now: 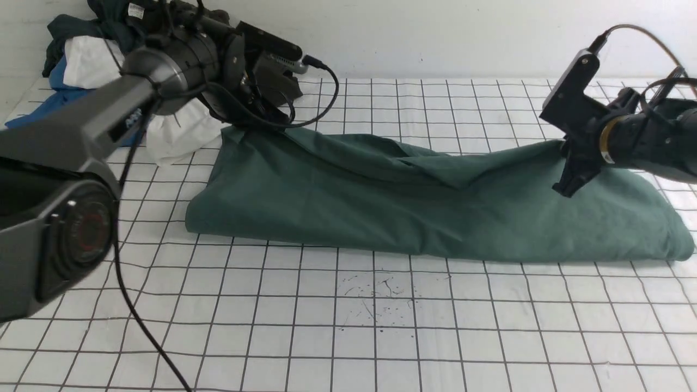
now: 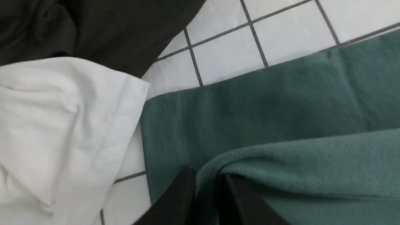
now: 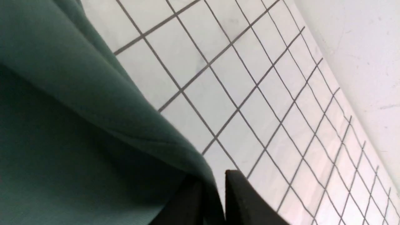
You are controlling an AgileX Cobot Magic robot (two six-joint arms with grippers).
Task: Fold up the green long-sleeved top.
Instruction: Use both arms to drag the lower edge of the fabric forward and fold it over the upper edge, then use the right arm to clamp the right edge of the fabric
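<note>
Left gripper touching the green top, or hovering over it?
Touching. The left wrist view shows a fold of the green long-sleeved top lying loosely between the left gripper's fingers.

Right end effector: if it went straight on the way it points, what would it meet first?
Probably the white gridded table cover, just beyond the sage-green cotton top it pinches.

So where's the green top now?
Front view: the muted green cotton long-sleeved top lies centrally, spanning from the white and blue clothes pile, left, to the right end effector.
</note>
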